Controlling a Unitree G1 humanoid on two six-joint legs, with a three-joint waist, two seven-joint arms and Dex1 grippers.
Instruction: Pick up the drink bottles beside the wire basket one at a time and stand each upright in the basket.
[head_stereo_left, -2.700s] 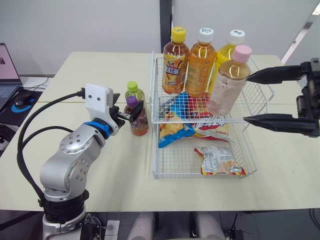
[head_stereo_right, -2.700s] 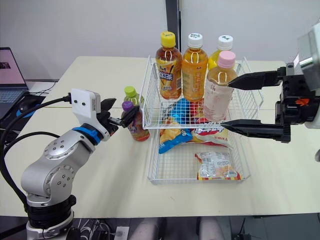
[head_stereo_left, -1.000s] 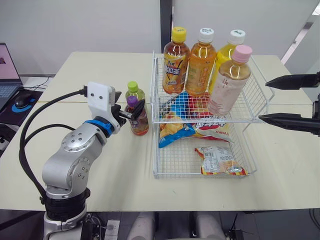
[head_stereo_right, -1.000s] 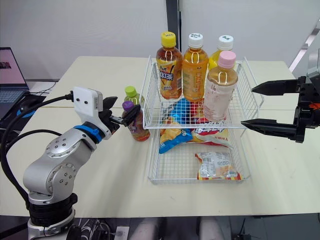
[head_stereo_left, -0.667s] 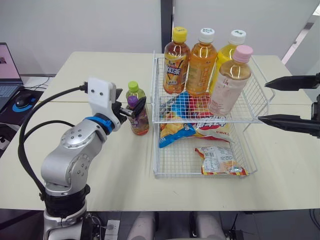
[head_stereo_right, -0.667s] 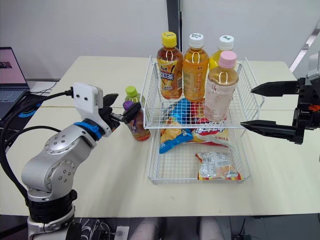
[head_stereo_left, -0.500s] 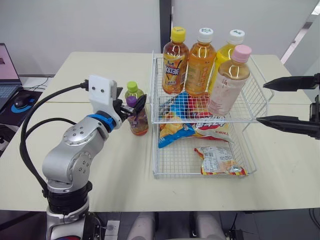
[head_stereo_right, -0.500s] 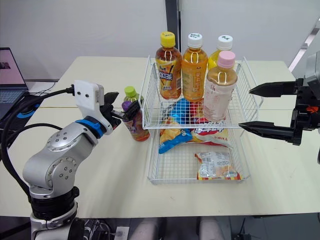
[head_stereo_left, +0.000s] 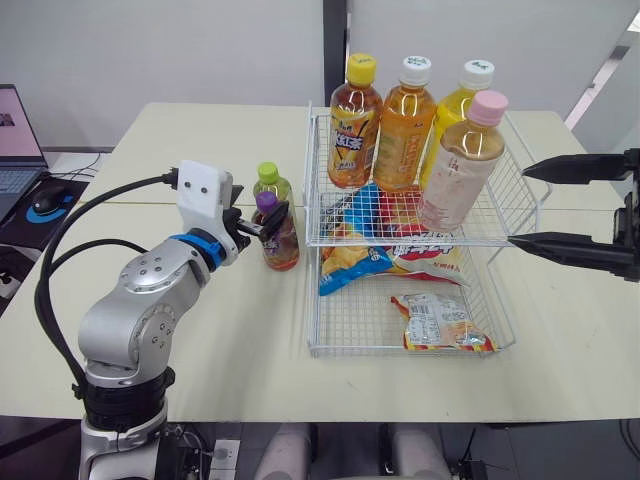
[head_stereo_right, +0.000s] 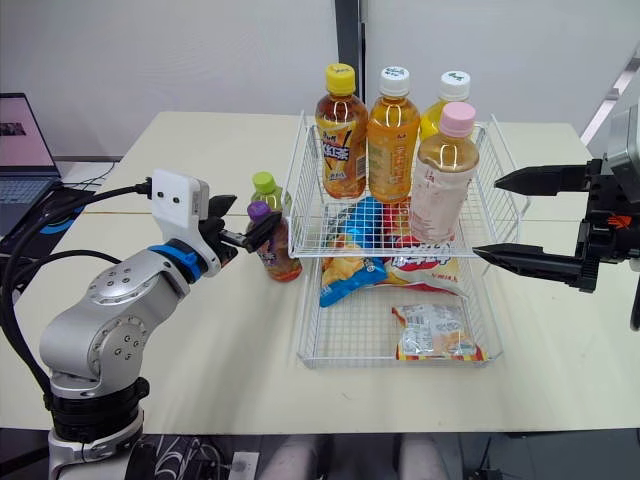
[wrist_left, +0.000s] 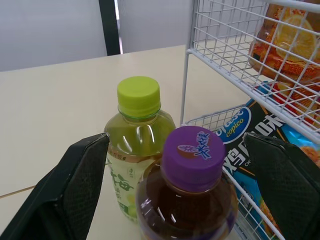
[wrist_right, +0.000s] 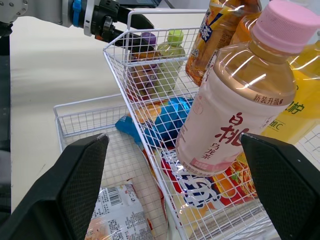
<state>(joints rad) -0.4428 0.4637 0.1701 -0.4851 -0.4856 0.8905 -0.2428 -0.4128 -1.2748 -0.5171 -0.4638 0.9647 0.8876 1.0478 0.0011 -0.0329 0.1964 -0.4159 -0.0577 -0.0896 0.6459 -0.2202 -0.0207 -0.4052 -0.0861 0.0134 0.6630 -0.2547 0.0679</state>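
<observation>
Left pincer (wrist_left: 177, 145) spread wide, one black finger on each side of the purple-capped bottle (head_stereo_left: 277, 240) at about shoulder height, with a gap visible on both sides; nothing is gripped yet. The bottle stands upright on the desk (head_stereo_left: 180, 140) at 9 o'clock of the wire basket (head_stereo_left: 400, 352), just outside its wall. The green-capped bottle (head_stereo_left: 268, 184) stands at its 11 o'clock (whether the two touch cannot be told). Judged handling: a small, full plastic bottle, probably light but dense for its size. It should be stiff while sealed and smooth enough to slip under a weak squeeze. The better hold is likely across the round body just below the shoulder, not on the cap, where it could pivot. The close neighbour leaves the far finger little room, so a careless closing may knock the green-capped bottle over. Appearance: short and squat, clear walls, dark red-brown drink filled nearly to the neck, a purple screw cap with a pale printed emblem, and a dark label round the lower body. Four taller bottles already stand in the basket's upper tier, among them the pink-capped bottle (head_stereo_left: 461, 165), which leans slightly; snack packets (head_stereo_left: 438, 322) lie on the lower tier. Right pincer (head_stereo_right: 486, 218) hangs at 3 o'clock of the basket, fingers far apart and empty.
</observation>
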